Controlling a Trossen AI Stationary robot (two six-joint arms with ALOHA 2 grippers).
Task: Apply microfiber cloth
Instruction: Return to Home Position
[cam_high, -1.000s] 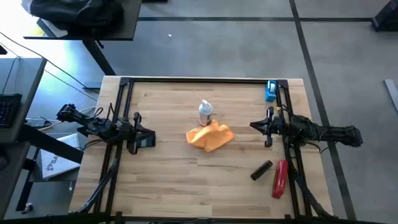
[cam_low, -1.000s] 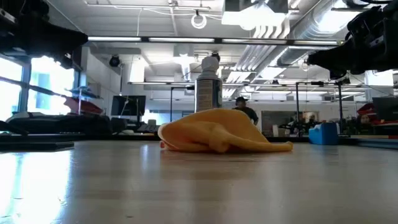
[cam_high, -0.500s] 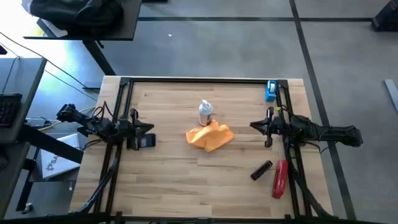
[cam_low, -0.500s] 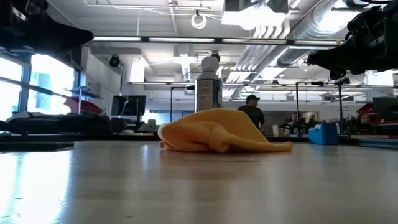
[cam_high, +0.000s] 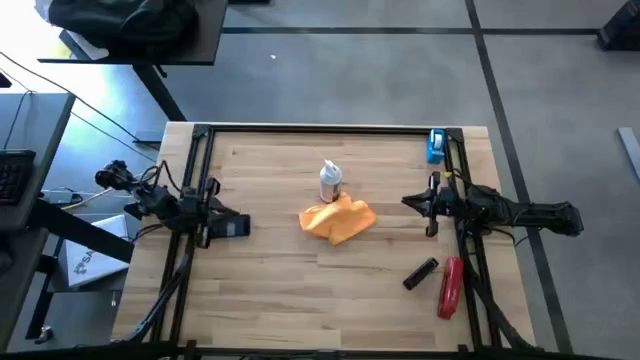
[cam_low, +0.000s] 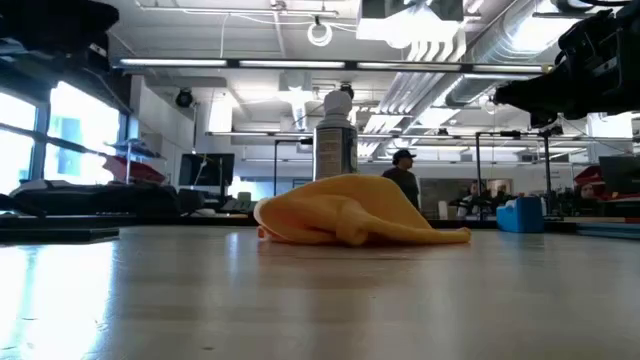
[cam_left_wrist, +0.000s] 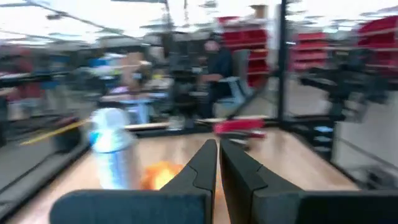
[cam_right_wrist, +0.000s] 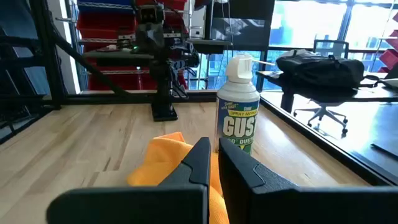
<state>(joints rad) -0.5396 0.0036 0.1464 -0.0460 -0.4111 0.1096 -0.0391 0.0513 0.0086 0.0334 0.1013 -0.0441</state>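
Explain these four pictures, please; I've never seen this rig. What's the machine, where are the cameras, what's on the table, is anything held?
Two dark robot arms work at a wooden table. One camera looks straight down, one sits at table height, one rides each wrist. Mid-table the orange microfiber cloth lies beside a white spray can. A black phone lies near the left pincer; a red tool lies by the right arm. The left pincer and the right pincer are shut, holding nothing.

A white spray can (cam_high: 331, 182) stands near the desk's (cam_high: 300, 290) centre. A blue item (cam_high: 436, 146) lies at two o'clock. A red tool (cam_high: 450, 286) and a small black piece (cam_high: 420, 273) lie at four o'clock, and a black phone (cam_high: 235, 227) at nine.
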